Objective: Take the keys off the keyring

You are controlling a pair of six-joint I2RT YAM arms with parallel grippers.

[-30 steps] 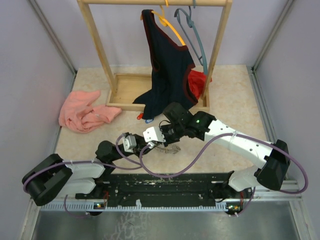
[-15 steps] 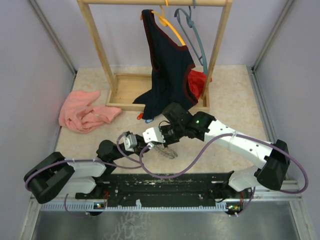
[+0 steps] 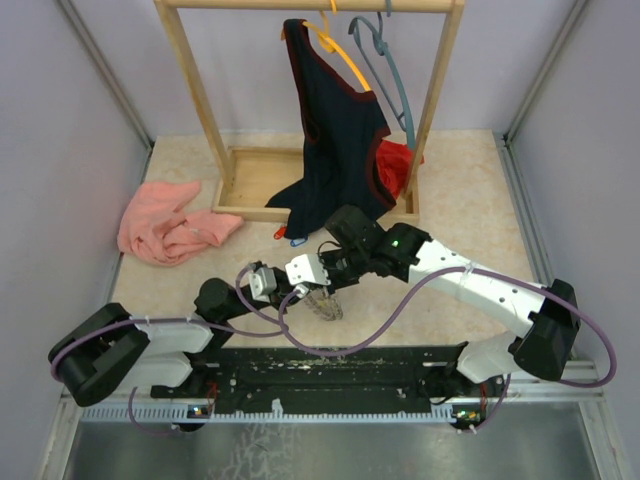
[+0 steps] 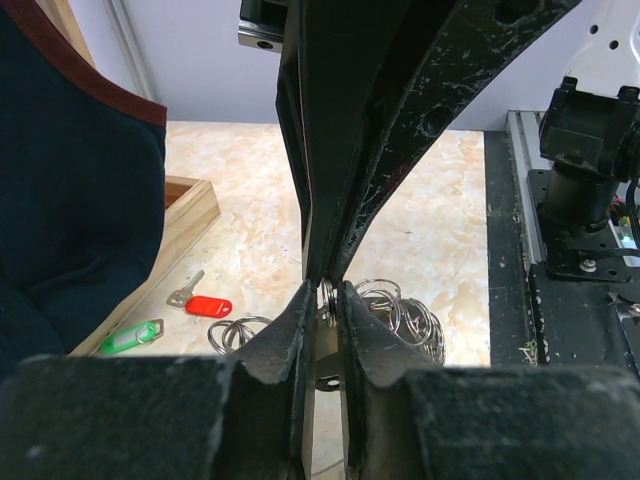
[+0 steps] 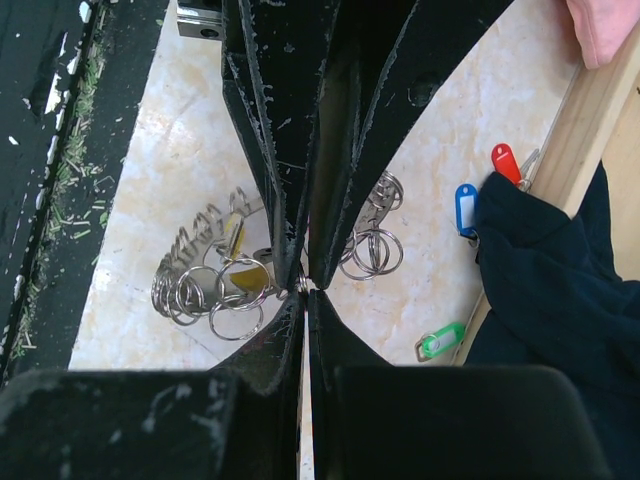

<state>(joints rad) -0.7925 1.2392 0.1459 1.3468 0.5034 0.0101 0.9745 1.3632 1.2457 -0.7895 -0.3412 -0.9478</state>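
The keyring (image 3: 327, 305) hangs as a dark bunch just below where both grippers meet, near the front middle of the table. In the right wrist view it is a cluster of silver rings (image 5: 200, 285) with a yellow tag (image 5: 246, 279). My right gripper (image 5: 305, 287) is shut, its tips pinching a thin ring of that cluster. My left gripper (image 4: 327, 296) is shut on a small silver ring and a flat metal key (image 4: 325, 368) between its pads. Loose keys lie on the table: red (image 4: 208, 306), green (image 4: 131, 338), blue (image 5: 465, 208).
A wooden rack (image 3: 262, 186) with a dark garment (image 3: 335, 130) and hangers stands behind the grippers. A pink cloth (image 3: 165, 222) lies at the left. Loose keys lie by the garment's hem. The black base rail (image 3: 330, 365) runs along the near edge.
The keyring has tipped from lying flat and wide to hanging narrow under the grippers. My left gripper has edged right and closed in on it. The right arm has barely moved.
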